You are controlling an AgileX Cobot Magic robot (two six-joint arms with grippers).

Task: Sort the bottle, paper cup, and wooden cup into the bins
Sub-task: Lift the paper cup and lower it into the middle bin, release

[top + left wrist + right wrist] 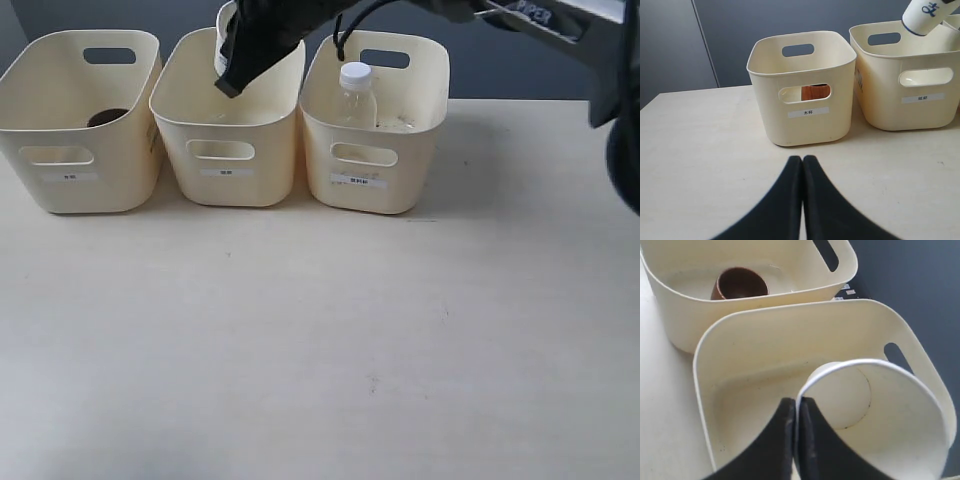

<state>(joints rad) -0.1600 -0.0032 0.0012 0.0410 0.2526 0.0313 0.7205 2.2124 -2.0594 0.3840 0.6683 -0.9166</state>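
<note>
Exterior view: three cream bins stand in a row along the far edge of the table (320, 350), each with a small front label too small to read here. White lettering "PIPER" shows on the right arm (540, 18), which reaches across from the far right corner and tilts down over the middle bin (228, 150). Its right gripper (238, 60) holds the paper cup (224, 30) above that bin. The bottle (357, 95) stands upright in the right bin (372, 150); the wooden cup (107, 117) shows dimly in the left bin (80, 150).

Left wrist view: the left gripper (802, 165) hangs over bare table, fingers pressed together, holding nothing. The left bin's label reads 木杯, the middle bin's 纸杯. The paper cup bears a dark blue mark.

Right wrist view: the right gripper's fingers (785, 440) pinch the paper cup's rim, one inside, one outside, over the middle bin.
</note>
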